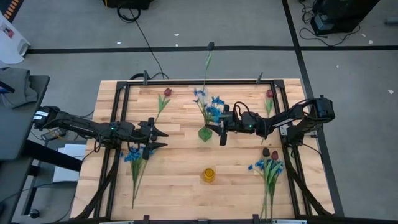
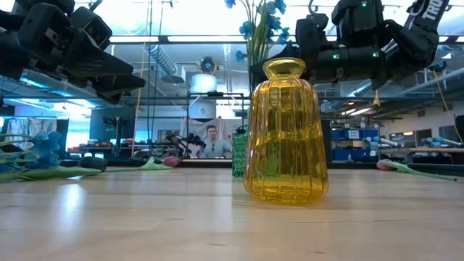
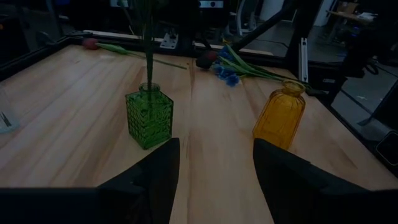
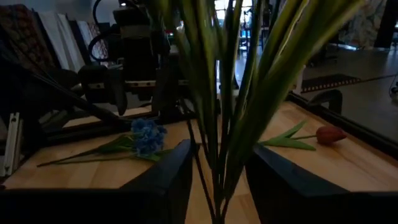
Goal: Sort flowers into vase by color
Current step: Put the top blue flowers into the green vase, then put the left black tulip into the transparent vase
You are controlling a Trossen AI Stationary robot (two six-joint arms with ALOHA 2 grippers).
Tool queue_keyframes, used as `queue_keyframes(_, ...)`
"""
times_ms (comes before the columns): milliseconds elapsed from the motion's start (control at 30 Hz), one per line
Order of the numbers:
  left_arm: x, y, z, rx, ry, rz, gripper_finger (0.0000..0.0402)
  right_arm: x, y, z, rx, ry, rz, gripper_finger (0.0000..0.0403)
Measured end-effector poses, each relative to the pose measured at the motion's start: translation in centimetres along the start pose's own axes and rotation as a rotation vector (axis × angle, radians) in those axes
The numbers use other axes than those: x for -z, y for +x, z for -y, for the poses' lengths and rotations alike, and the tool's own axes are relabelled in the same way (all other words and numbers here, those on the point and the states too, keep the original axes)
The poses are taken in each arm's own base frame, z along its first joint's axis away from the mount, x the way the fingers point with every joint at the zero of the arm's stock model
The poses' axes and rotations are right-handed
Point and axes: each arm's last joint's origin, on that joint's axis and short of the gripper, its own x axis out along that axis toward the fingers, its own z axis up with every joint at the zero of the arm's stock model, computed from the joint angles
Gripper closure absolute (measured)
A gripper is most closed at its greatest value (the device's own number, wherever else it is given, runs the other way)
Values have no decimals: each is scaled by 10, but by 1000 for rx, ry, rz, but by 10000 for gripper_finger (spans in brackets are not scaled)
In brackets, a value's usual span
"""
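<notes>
Nearest the low camera, yellow vase [image 2: 285, 132], apparently empty. Behind it, green vase [image 1: 204, 134] holding blue flowers [image 1: 208, 102]; right gripper [image 1: 222, 127] parted around their stems. Left gripper [image 1: 163, 139] parted, empty. Red tulips [image 1: 166, 93] and other flowers on table [image 1: 180, 186] unsorted.

Robotics lab: framed wooden bench [image 1: 186, 186], floor cables [image 1: 146, 37].
</notes>
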Motion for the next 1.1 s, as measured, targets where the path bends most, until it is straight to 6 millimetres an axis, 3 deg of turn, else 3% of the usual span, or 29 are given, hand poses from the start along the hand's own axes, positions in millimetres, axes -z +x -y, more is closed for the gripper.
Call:
queue_keyframes(800,0,0,0,0,0,1,193,19,-3,2,3,19,-221,121)
queue_keyframes(1100,0,0,0,-9,0,3,193,6,-18,2,19,-24,-311,114)
